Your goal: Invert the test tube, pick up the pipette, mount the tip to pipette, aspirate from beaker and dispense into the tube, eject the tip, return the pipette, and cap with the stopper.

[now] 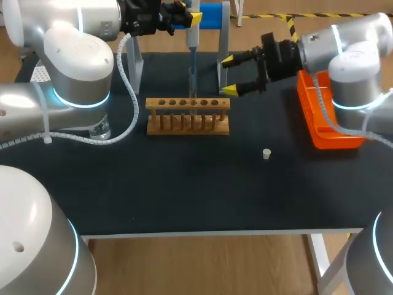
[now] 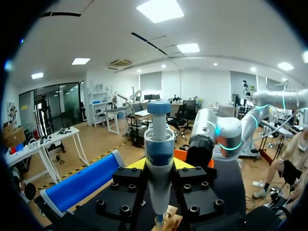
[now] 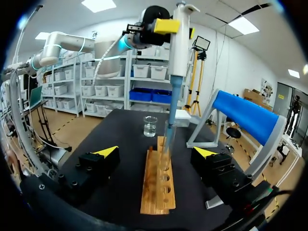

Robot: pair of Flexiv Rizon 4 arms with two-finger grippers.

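White stopper (image 1: 266, 153): lay on the table in front of the rack (image 1: 188, 115), off its right end.
Beaker (image 1: 99, 130): stood left of the rack, apart from it.
Test tube (image 3: 166, 153): stood upright in a middle hole of the rack.
Right claw (image 1: 228, 75): hung behind the rack's right end, fingers spread wide, holding nothing.
Pipette (image 1: 192, 43): upright above the rack, its tip down inside the tube.
Left claw (image 2: 159, 166): clamped on the pipette's body.

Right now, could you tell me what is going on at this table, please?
The left tool holds the pipette upright over the wooden rack, its tip down in a test tube standing there. The right tool hangs open beside the rack's end, holding nothing. The stopper lies loose on the table, so the tube is not yet capped. The beaker stands apart from the rack.
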